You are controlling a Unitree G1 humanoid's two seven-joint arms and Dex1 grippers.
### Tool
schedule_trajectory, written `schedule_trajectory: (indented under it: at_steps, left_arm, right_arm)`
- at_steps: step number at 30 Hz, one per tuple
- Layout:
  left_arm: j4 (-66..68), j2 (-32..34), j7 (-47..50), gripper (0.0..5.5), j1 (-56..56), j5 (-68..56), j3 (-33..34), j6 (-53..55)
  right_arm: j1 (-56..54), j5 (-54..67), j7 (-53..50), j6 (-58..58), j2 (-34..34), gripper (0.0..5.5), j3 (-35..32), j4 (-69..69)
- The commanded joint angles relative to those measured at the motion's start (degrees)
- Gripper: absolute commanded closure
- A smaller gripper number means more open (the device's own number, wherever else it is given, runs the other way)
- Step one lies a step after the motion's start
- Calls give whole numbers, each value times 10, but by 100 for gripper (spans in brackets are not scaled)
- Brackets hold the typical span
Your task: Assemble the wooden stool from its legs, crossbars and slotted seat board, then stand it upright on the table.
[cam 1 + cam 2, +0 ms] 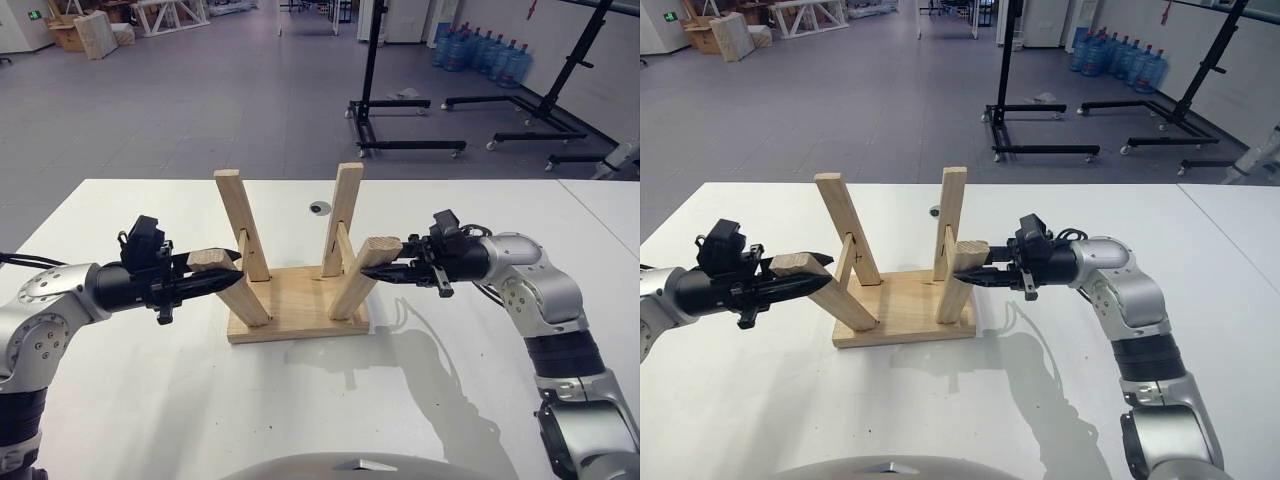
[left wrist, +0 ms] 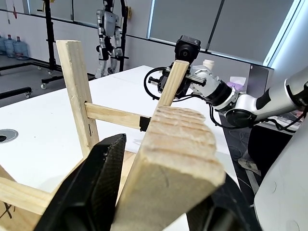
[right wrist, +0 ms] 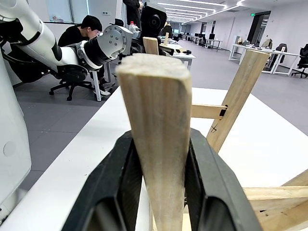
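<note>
The wooden stool rests upside down on the white table [image 1: 120, 390], its seat board [image 1: 298, 320] flat and its legs pointing up. My left gripper [image 1: 233, 273] is shut on the top end of the near-left leg [image 2: 178, 144], coming in from the left. From the right, my right gripper [image 1: 368, 270] is shut on the top end of the near-right leg [image 3: 156, 106]. The two far legs [image 1: 238, 215] [image 1: 343, 212] stand free behind them. A crossbar [image 2: 113, 115] joins legs on one side, and another crossbar [image 3: 208, 111] joins legs on the other.
A small round grommet [image 1: 319, 208] sits in the table behind the stool. A second white table [image 1: 612, 205] adjoins at the right. Black wheeled stands [image 1: 405, 140] and water bottles [image 1: 480, 45] are on the floor beyond the far edge.
</note>
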Motion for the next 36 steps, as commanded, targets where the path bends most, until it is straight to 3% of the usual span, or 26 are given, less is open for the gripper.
schedule_trajectory:
  at_steps: [1,8,11,16,22,23,26,30,34,36]
  left_arm:
    - [28,1,54,385,-58,-107,3,127]
    - [134,-51,214,394,-180,-212,16,246]
    - [202,-97,323,397,-220,-244,20,281]
    - [332,-170,479,411,-271,-233,29,304]
    - [399,-219,527,412,-260,-169,17,295]
    - [408,-226,523,412,-254,-156,13,289]
    - [435,-241,517,416,-240,-125,16,275]
    - [443,-251,512,327,-249,-125,37,271]
    - [470,-242,520,291,-292,-160,101,270]
    - [484,-240,525,291,-316,-168,123,269]
  right_arm:
    - [-52,24,-68,141,-20,445,-3,13]
    - [-184,88,-133,410,-4,445,14,120]
    - [-238,81,-193,476,40,445,-12,246]
    - [-285,64,-249,471,91,445,-60,407]
    - [-264,35,-252,443,111,445,-50,465]
    - [-254,32,-251,439,113,398,-50,471]
    - [-236,22,-257,429,119,334,-59,498]
    - [-244,28,-249,433,111,243,-82,513]
    - [-277,51,-251,448,90,165,-135,522]
    - [-295,57,-253,450,84,165,-159,532]
